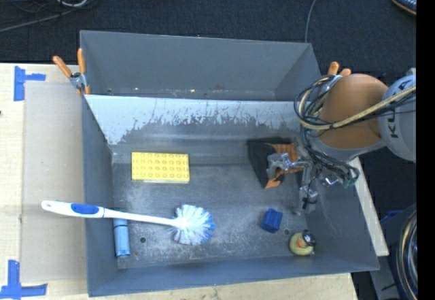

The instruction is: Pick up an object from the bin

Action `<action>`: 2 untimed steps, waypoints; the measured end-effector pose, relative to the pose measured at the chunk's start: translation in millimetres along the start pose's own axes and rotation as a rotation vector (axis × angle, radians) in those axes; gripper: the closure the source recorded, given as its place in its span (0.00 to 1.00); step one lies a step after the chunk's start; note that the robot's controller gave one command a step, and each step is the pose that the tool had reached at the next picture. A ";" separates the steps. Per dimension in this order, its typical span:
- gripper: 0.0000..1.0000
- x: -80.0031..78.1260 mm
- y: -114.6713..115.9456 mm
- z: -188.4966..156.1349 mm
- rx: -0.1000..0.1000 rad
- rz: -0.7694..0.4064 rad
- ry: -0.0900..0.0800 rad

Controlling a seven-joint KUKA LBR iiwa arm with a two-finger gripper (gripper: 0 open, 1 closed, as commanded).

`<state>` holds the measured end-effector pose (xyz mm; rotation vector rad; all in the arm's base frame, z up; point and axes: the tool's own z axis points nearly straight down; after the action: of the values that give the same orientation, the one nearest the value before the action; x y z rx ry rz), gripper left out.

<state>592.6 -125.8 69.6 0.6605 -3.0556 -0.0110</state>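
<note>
My gripper [305,201] hangs low over the bin's right side, its left finger over a black wedge-shaped thing with orange parts [267,158]. A small blue cube [272,220] sits on the floor below and to the left of the gripper. A small round yellow and dark thing [301,243] lies close to the front wall, straight below the gripper. Nothing shows between the gripper's tips.
A flat yellow studded plate [160,167] lies at the left back. A white brush with a blue grip and blue-white bristles [136,213] stretches across the front left. A blue cylinder [121,239] lies beside its handle. The arm's orange cover and cables hang above the right wall.
</note>
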 end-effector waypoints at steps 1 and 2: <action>0.00 45.4 60.7 -25.4 0.003 -0.084 -0.013; 1.00 58.3 79.6 2.4 0.000 -0.012 -0.003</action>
<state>506.6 -77.3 68.8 0.6801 -3.0544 -0.0117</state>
